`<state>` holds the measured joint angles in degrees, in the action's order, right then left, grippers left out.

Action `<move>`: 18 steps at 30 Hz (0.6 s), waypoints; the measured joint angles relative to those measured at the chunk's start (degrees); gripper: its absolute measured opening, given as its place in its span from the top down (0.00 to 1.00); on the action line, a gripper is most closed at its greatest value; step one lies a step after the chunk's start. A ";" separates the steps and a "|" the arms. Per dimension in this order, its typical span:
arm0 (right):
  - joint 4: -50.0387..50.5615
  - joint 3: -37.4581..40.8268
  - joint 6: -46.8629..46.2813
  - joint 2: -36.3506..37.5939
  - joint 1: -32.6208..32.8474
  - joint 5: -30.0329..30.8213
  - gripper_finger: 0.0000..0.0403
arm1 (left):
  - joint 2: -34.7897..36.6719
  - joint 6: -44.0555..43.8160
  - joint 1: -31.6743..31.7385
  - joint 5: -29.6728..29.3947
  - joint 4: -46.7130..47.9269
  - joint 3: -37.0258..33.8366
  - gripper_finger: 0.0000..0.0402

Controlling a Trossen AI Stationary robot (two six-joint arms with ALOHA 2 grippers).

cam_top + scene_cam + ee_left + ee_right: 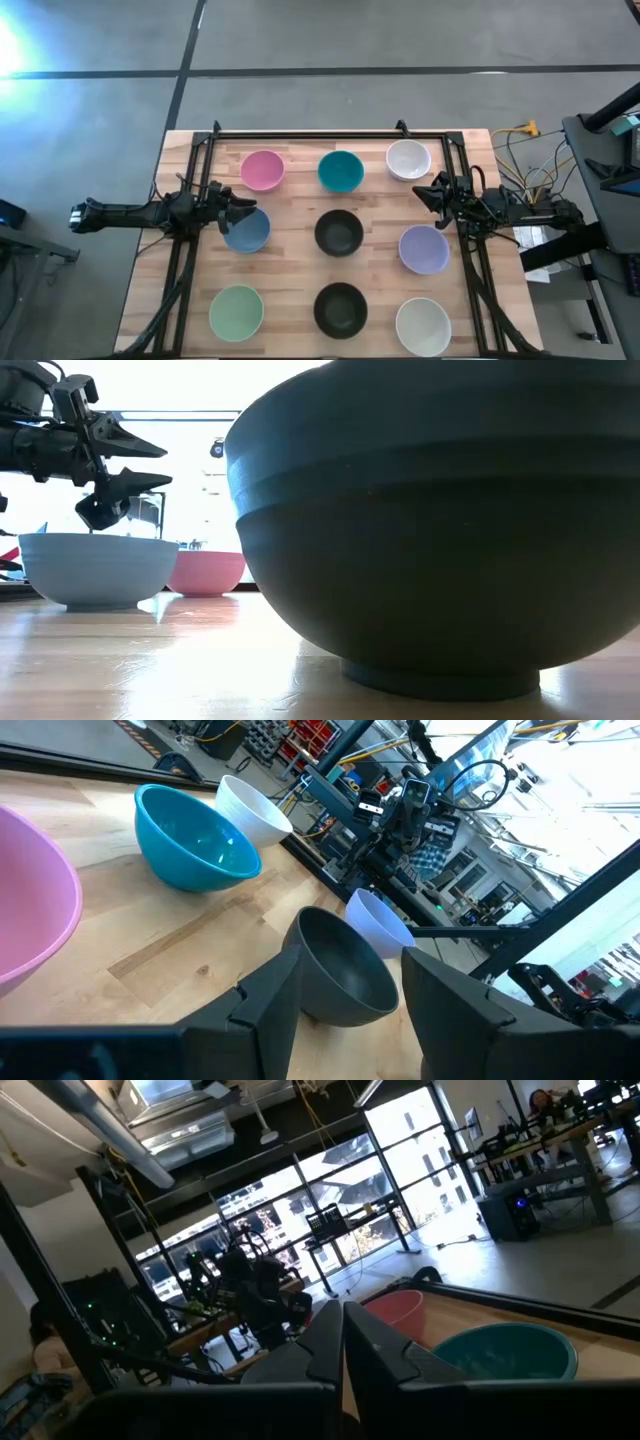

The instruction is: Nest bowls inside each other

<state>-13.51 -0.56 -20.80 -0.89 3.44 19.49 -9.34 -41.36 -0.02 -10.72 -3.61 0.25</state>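
Observation:
Nine bowls stand upright on their bases in three rows on the wooden table (290, 270): pink (262, 170), teal (340, 171) and white (408, 160) at the far side; blue (250, 234), black (339, 232) and lavender (424, 249) in the middle; pale green (236, 312), black (340, 308) and white (422, 326) at the near side. My left gripper (238, 206) is open and empty, just above the blue bowl's (95, 570) far rim, clear of it in the low view (140, 465). My right gripper (426, 190) is shut and empty, between the far white bowl and the lavender bowl.
A black metal frame (330, 133) runs along the table's far edge and down both sides. The near black bowl (430, 520) fills most of the low view. Bare wood lies between the rows of bowls. Cables (525, 140) lie off the table's right side.

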 joint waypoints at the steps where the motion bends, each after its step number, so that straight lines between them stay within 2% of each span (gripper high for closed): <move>1: 0.01 0.00 0.00 -0.01 0.00 -0.01 0.98 | 0.00 0.01 -0.01 0.02 0.02 0.00 0.60; 18: -0.71 0.02 1.22 -0.02 0.02 0.01 0.98 | 0.00 -0.01 0.01 0.00 0.01 0.00 0.60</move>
<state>-14.22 -0.54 -19.57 -0.91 3.46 19.51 -9.34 -41.36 -0.01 -10.71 -3.60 0.25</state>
